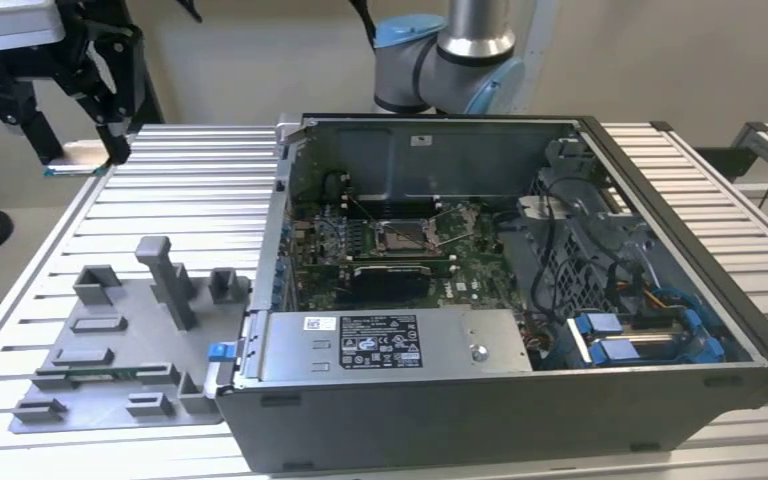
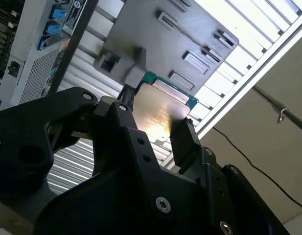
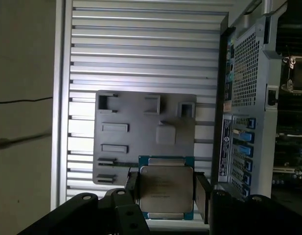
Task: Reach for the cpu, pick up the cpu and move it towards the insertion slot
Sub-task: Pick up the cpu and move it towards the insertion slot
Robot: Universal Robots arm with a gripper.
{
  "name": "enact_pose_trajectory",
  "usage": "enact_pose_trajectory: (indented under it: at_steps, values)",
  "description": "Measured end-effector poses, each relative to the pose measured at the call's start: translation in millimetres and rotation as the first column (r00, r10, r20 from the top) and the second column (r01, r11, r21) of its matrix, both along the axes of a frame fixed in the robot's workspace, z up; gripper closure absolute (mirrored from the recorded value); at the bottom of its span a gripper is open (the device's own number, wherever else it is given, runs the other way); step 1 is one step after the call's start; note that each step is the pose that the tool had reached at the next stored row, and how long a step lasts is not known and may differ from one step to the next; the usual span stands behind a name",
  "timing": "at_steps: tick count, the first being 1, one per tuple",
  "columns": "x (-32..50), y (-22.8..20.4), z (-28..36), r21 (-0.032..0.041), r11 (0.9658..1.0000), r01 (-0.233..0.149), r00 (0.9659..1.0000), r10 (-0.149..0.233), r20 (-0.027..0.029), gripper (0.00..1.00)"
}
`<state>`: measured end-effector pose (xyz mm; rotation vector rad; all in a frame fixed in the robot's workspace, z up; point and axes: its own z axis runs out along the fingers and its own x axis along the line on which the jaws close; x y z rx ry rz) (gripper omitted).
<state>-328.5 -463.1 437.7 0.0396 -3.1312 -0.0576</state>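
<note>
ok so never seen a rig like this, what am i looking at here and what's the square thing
One robot arm stands behind an open computer case on a slatted table. The exterior view looks on from off the arm; both wrist views ride near its hand. The hand is shut on the cpu, a thin silvery square chip. A grey fixture plate lies beside the case; the insertion slot sits inside the case.
</note>
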Motion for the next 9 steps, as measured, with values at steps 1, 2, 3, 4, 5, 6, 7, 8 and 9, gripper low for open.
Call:
enact_pose_trajectory:
  at_steps: [1,2,3,4,5,6,7,8,9]
  values:
    - [1.7,0.0,-0.1,0.0001,1.0000,0.000,1.0000,0.000,0.0001,1.00]
    - [3.5,0.0,0.0,0.0000,1.0000,0.000,1.0000,0.000,0.0000,1.00]
    - [5.3,0.0,0.0,0.0000,1.0000,0.000,1.0000,0.000,0.0000,1.00]
    - [7.0,0.0,0.0,0.0000,1.0000,0.000,1.0000,0.000,0.0000,1.00]
    - [8.7,0.0,0.0,0.0001,1.0000,0.000,1.0000,0.000,0.0000,1.00]
    - [10.5,0.0,0.0,0.0000,1.0000,0.000,1.0000,0.000,0.0000,1.00]
    - [12.3,0.0,-0.1,0.0001,1.0000,0.000,1.0000,0.000,0.0001,1.00]
    - [14.0,0.0,0.0,0.0000,1.0000,0.000,1.0000,0.000,-0.0001,1.00]
    - [15.6,0.0,0.0,0.0000,1.0000,0.000,1.0000,0.000,0.0000,1.00]
